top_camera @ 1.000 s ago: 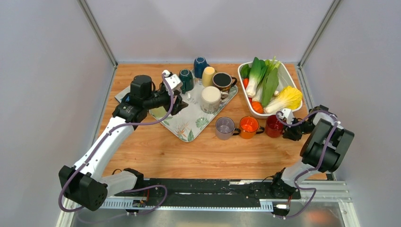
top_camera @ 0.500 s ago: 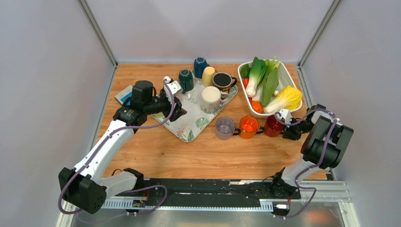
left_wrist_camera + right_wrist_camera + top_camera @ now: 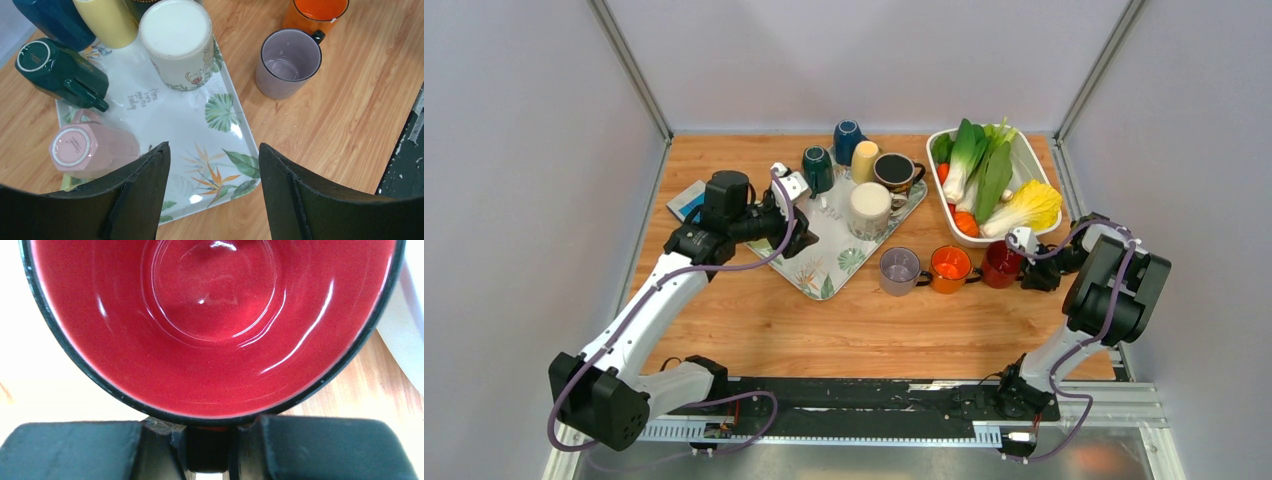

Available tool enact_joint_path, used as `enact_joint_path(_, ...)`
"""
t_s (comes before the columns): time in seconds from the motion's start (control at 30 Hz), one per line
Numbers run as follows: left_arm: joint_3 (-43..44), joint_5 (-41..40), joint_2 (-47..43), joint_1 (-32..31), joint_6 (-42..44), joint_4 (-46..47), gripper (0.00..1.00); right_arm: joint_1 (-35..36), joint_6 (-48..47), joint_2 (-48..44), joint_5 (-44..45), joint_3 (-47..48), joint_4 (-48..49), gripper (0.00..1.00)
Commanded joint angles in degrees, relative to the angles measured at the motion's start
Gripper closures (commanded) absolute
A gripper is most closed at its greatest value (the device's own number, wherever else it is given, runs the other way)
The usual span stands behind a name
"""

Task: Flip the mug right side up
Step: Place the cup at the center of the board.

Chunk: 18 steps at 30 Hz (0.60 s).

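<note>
Grip report: your right gripper (image 3: 207,452) was clamped on the handle of the red mug (image 3: 215,325), which stood mouth up at the right end of the near row, beside the orange mug (image 3: 949,268) and purple mug (image 3: 287,62). You likely needed only to release it. Your left gripper (image 3: 212,150), jaws wide apart, hung over the tray (image 3: 175,115). The pink mug (image 3: 90,150) stood upside down just beside one finger. Farther back, the green mug (image 3: 62,72) and the white mug (image 3: 177,37), both base up, crowded any approach.
</note>
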Motion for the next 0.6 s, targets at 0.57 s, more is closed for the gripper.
enact_joint_path(0.57, 0.6, 0.4, 0.8, 0.2, 1.7, 1.0, 0.27, 4.3, 3.7, 4.3, 2.7, 2.6, 3.3, 0.67)
